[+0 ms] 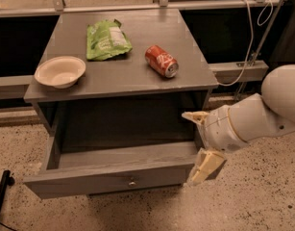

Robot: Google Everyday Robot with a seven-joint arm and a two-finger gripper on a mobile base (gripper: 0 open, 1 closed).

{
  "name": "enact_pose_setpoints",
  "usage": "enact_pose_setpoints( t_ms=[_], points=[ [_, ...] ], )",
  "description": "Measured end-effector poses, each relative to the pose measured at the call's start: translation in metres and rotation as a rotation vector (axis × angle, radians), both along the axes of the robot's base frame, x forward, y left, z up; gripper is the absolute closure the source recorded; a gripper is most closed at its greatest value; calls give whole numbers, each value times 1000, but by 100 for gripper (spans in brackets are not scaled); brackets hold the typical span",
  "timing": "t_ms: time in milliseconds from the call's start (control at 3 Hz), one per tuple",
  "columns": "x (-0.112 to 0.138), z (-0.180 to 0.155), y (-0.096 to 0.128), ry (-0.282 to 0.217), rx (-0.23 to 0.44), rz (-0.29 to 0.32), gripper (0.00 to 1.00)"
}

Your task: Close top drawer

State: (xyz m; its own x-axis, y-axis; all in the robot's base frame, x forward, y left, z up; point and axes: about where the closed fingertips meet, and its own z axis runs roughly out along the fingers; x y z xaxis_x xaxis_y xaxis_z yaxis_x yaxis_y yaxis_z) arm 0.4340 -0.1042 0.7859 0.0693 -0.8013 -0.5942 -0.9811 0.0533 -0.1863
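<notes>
Top drawer, wide deep grey wood-grain box with a tall flat front and a small round metal knob, sits pulled far out toward the bottom of the frame, inside empty as far as we see. The cream two-finger claw is at the drawer's right end, centre-right of frame. Its fingers are spread wide with nothing gripped: upper one by the cabinet's right front post, lower one over the right corner of the drawer front. We can't tell if it touches.

Risks, as we judge them:
- Pushing from that corner is far off the knob line, so the drawer may skew and bind in its opening.
- The lower finger could slide off the corner's outer edge and miss the panel.
- The upper finger sits in the closing gap and could get pinched between front and post.
- A hard shove may jolt the grey wood-grain surface. The red soda can lies on its side and could roll. The cream round bowl is near the left edge. The green crinkled snack bag is low risk.

Room:
- The speckled floor in front and at lower right is open.
- The bulky white arm fills the right side.
- A white cable hangs at upper right, near the arm's swing.
- A black object sits at the lower left edge, well apart from the claw.
</notes>
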Motion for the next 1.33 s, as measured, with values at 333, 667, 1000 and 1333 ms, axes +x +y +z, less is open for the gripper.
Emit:
enact_pose_setpoints(
  t_ms=[333, 667, 1000, 1333],
  points=[
    [-14, -26, 7, -67, -1, 10, 19],
    [-22, -81, 9, -66, -15, 6, 43],
    [-26, -121, 9, -55, 21, 25, 66],
    [-27, -150, 13, -52, 12, 41, 89]
  ],
)
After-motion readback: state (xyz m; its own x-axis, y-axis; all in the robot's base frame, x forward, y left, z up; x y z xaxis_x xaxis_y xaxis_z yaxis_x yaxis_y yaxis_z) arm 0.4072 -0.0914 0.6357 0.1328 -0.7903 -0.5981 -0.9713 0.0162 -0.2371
